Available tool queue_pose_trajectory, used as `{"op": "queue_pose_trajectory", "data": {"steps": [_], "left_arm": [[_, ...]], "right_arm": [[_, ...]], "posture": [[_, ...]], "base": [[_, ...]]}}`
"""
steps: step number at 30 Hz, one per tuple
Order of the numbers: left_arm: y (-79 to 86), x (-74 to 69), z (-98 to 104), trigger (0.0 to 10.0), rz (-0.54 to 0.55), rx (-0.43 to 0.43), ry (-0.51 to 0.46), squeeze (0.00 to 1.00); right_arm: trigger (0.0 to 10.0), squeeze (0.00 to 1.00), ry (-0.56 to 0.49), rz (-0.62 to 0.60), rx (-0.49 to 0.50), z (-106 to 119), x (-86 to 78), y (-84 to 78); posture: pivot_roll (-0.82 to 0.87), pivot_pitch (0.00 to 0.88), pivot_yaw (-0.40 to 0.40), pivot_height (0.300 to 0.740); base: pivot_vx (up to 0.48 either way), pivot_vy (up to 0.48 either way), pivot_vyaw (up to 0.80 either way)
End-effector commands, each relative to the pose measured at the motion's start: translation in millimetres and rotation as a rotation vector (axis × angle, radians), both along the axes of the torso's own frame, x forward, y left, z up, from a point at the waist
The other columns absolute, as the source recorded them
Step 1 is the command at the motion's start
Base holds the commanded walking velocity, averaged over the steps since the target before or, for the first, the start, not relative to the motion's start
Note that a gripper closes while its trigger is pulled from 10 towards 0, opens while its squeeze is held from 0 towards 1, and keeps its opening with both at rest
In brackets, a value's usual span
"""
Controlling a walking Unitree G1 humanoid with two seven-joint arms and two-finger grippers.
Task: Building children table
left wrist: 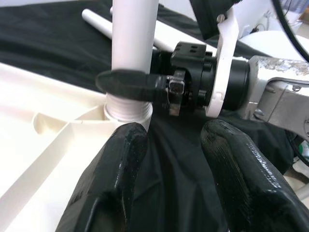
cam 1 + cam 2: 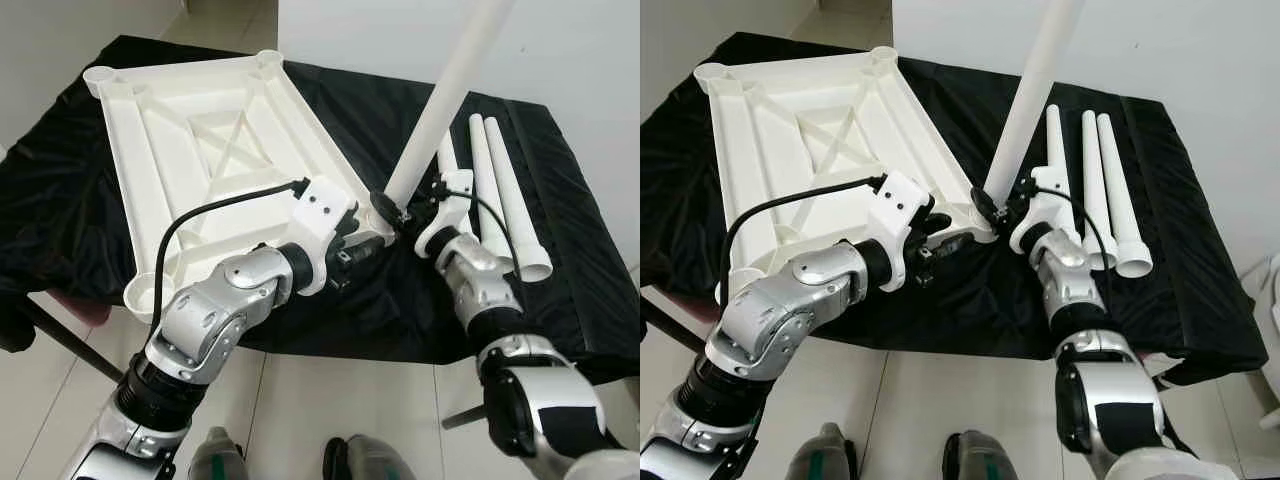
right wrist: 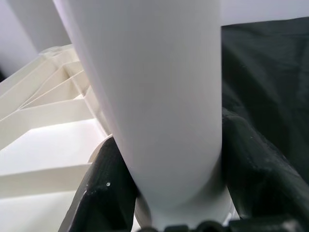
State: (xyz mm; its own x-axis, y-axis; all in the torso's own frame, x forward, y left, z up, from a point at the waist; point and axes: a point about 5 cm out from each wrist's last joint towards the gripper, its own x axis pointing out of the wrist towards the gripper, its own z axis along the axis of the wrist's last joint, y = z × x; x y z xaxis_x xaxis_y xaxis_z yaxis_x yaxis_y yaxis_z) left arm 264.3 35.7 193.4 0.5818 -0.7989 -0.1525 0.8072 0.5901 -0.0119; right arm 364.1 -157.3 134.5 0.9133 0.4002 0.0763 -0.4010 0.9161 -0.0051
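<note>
My right gripper (image 2: 400,212) is clamped around the base of a white table leg (image 2: 440,105), its black fingers (image 3: 104,188) hugging the tube just above the threaded end. That end sits in the corner socket (image 1: 126,110) of the upturned white tabletop (image 2: 215,150), at the tabletop's near right corner. My left gripper (image 1: 169,159) hovers spread and empty just beside that corner, over the black cloth (image 2: 370,300) and touching nothing I can see.

I judge this as fitting the first leg. It leans rather than standing straight, so next I would square it to the socket, then twist or press it home while steadying the top.

The tabletop lies underside up, ribbed and cross-braced, with round sockets at its corners. Three spare legs (image 2: 505,195) lie side by side toward the right edge of the cloth-covered surface.
</note>
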Motion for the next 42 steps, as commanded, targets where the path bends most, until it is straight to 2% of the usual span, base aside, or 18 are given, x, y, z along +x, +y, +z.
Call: {"op": "queue_pose_trajectory", "data": {"steps": [1,3,12,16,17,23,28,34,35,39,40,41,42], "left_arm": [[-5.2,-3.1,0.3,10.0,-0.092,0.000,-0.001,0.00],[-6.1,-3.0,-0.1,10.0,-0.100,0.001,0.001,0.00],[-9.1,-4.8,-2.0,10.0,-0.131,0.007,0.009,0.00],[-9.3,-4.9,-2.1,10.0,-0.133,0.007,0.009,0.00],[-9.4,-5.0,-2.3,10.0,-0.133,0.007,0.009,0.00],[-8.7,-6.1,-2.9,10.0,-0.129,0.008,0.009,0.00],[-7.8,-7.6,-3.6,10.0,-0.122,0.009,0.008,0.00],[-7.6,-8.3,-3.8,10.0,-0.116,0.008,0.007,0.00],[-7.6,-8.3,-3.8,10.0,-0.115,0.008,0.007,0.00],[-7.9,-8.6,-3.7,10.0,-0.114,0.007,0.007,0.00],[-8.2,-8.8,-3.7,10.0,-0.115,0.006,0.006,0.00],[-8.2,-8.8,-3.7,10.0,-0.115,0.006,0.006,0.00],[-8.4,-9.0,-3.8,10.0,-0.115,0.006,0.006,0.00]], "right_arm": [[10.0,0.00,0.048,-0.085,-0.006,-10.6,-3.1,-5.6],[10.0,0.00,0.049,-0.135,0.024,-7.8,-2.0,-7.8],[10.0,0.00,0.021,-0.308,0.039,4.0,-1.8,-10.2],[10.0,0.00,0.025,-0.318,0.042,4.0,-2.3,-9.7],[10.0,1.00,0.031,-0.333,0.059,3.4,-3.1,-9.3],[10.0,1.00,0.022,-0.371,0.096,4.6,-6.5,-1.7],[10.0,1.00,0.015,-0.345,0.122,7.8,-12.4,21.7],[10.0,1.00,-0.003,-0.292,0.109,11.5,-15.5,33.6],[10.0,0.00,-0.002,-0.291,0.104,12.0,-15.5,32.4],[10.0,0.00,0.006,-0.269,0.085,12.0,-13.3,26.0],[10.0,0.00,0.007,-0.252,0.080,13.3,-11.3,19.2],[10.0,0.00,0.007,-0.252,0.080,13.3,-11.3,19.2],[10.0,0.00,0.012,-0.226,0.080,14.5,-8.4,10.9]], "posture": [[-0.04,0.014,-0.022,0.740],[-0.04,0.014,-0.022,0.740],[-0.05,0.006,-0.009,0.740],[-0.05,0.006,-0.009,0.740],[-0.05,0.004,-0.011,0.740],[-0.03,0.000,-0.022,0.740],[-0.02,0.000,-0.032,0.740],[-0.01,0.000,-0.040,0.740],[-0.01,0.000,-0.041,0.740],[-0.01,0.000,-0.043,0.740],[-0.02,0.000,-0.044,0.740],[-0.02,0.000,-0.044,0.740],[-0.02,0.000,-0.046,0.740]], "base": [[0.000,0.000,0.00],[0.000,0.000,0.00],[0.000,0.000,0.00],[0.000,0.000,0.00],[0.000,0.000,0.00],[0.000,0.000,0.00],[0.000,0.000,0.00],[0.000,0.000,0.00],[0.000,0.000,0.00],[0.000,0.000,0.00],[0.000,0.000,0.00],[0.000,0.000,0.00],[0.000,0.000,0.00]]}}
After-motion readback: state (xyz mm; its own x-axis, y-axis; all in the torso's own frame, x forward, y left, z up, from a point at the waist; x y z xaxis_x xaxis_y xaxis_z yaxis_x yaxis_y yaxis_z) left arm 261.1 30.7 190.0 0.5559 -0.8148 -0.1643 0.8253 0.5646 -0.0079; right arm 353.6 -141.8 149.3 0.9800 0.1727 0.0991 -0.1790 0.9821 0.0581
